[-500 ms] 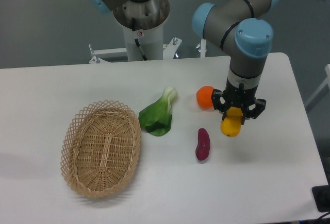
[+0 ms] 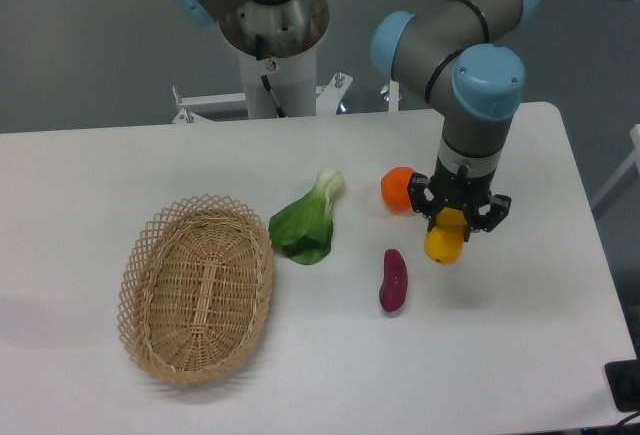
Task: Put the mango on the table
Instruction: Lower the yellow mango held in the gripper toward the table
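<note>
The mango (image 2: 444,242) is a small yellow-orange oval fruit at the right of the white table (image 2: 520,355). My gripper (image 2: 452,225) points straight down and is shut on the mango's upper part, its black fingers on either side. I cannot tell if the mango's lower end touches the tabletop or how far above it it hangs. The rounder orange fruit (image 2: 396,187) lies just left of the gripper.
A dark purple vegetable (image 2: 392,280) lies left of and below the mango. A green leafy vegetable (image 2: 308,220) lies in the middle. A woven wicker basket (image 2: 197,287) stands at the left. The arm's base (image 2: 270,35) stands behind the table.
The gripper with the mango has barely moved; the other things have not moved.
</note>
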Motion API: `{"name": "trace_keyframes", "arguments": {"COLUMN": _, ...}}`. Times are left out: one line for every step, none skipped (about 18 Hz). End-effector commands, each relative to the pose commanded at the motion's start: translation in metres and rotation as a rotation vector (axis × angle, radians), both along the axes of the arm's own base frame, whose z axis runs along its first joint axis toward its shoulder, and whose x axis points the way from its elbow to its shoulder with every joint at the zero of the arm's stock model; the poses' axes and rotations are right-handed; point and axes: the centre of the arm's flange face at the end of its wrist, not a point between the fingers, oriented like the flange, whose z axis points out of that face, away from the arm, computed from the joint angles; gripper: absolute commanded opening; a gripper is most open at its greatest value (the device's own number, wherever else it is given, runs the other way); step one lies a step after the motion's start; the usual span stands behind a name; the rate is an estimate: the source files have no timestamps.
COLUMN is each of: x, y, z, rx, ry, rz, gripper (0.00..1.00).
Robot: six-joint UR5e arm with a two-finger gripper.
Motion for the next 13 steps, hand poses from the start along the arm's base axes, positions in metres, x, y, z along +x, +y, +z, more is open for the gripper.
{"name": "trace_keyframes", "arguments": {"x": -0.001, "y": -0.002, "z": -0.003, "rx": 0.002, "ry": 0.011, "rz": -0.02, "gripper": 0.56}}
{"name": "trace_keyframes", "arguments": {"x": -0.004, "y": -0.008, "z": -0.009, "rx": 0.0, "ry": 0.013, "rz": -0.031, "gripper": 0.56}}
{"name": "trace_keyframes", "arguments": {"x": -0.006, "y": -0.011, "z": -0.015, "rx": -0.002, "ry": 0.021, "rz": -0.065, "gripper": 0.56}}
{"name": "trace_keyframes", "arguments": {"x": -0.008, "y": -0.012, "z": -0.019, "rx": -0.003, "ry": 0.036, "rz": -0.104, "gripper": 0.56}}
{"name": "trace_keyframes", "arguments": {"x": -0.015, "y": -0.02, "z": -0.024, "rx": -0.009, "ry": 0.036, "rz": -0.126, "gripper": 0.56}}
{"name": "trace_keyframes", "arguments": {"x": -0.021, "y": -0.027, "z": -0.033, "rx": -0.016, "ry": 0.026, "rz": -0.137, "gripper": 0.56}}
{"name": "trace_keyframes", "arguments": {"x": -0.021, "y": -0.03, "z": -0.04, "rx": -0.025, "ry": 0.013, "rz": -0.142, "gripper": 0.56}}
{"name": "trace_keyframes", "arguments": {"x": -0.016, "y": -0.034, "z": -0.05, "rx": -0.045, "ry": -0.003, "rz": -0.146, "gripper": 0.56}}
{"name": "trace_keyframes", "arguments": {"x": -0.014, "y": -0.04, "z": -0.055, "rx": -0.069, "ry": -0.006, "rz": -0.149, "gripper": 0.55}}
{"name": "trace_keyframes", "arguments": {"x": -0.016, "y": -0.044, "z": -0.054, "rx": -0.078, "ry": 0.005, "rz": -0.154, "gripper": 0.55}}
{"name": "trace_keyframes", "arguments": {"x": -0.017, "y": -0.045, "z": -0.053, "rx": -0.078, "ry": 0.007, "rz": -0.155, "gripper": 0.55}}
{"name": "trace_keyframes", "arguments": {"x": -0.018, "y": -0.045, "z": -0.054, "rx": -0.08, "ry": 0.006, "rz": -0.155, "gripper": 0.55}}
{"name": "trace_keyframes", "arguments": {"x": -0.019, "y": -0.045, "z": -0.055, "rx": -0.081, "ry": 0.005, "rz": -0.161, "gripper": 0.55}}
